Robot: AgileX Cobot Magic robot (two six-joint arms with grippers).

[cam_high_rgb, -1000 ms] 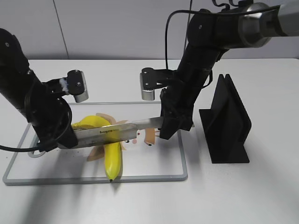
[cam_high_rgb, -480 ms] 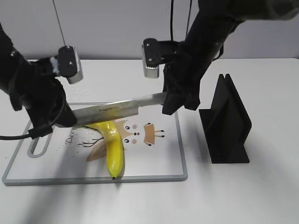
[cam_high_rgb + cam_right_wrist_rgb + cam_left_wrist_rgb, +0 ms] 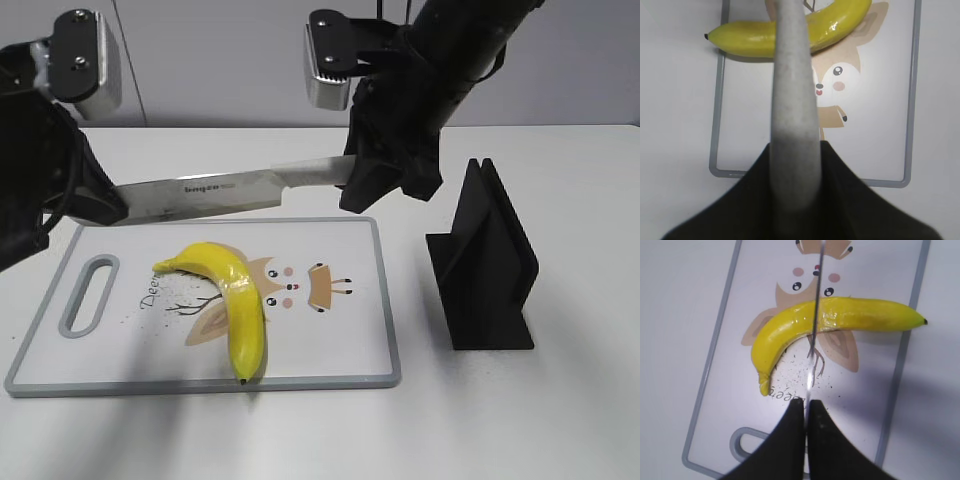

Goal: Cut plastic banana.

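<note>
The plastic banana (image 3: 237, 300) lies in one piece on the white cutting board (image 3: 345, 335), its dark tip toward the front edge. A long steel knife (image 3: 200, 190) hangs level above the board's far edge, clear of the banana. My left gripper (image 3: 103, 207) is shut on the blade's tip end. My right gripper (image 3: 362, 185) is shut on the grey handle. In the left wrist view the blade (image 3: 816, 300) runs edge-on over the banana (image 3: 850, 315) from the shut jaws (image 3: 806, 407). In the right wrist view the handle (image 3: 792, 90) sits between the jaws (image 3: 794, 150), above the banana (image 3: 745, 37).
A black knife stand (image 3: 485, 265) stands on the table right of the board. The board has a handle slot (image 3: 88, 295) at its left end and a printed cartoon deer (image 3: 300, 285) in the middle. White table surrounds the board.
Both arms have lifted the knife up and back off the banana, from lying across it to hanging well above the board. The banana stays in place and now shows in full.
</note>
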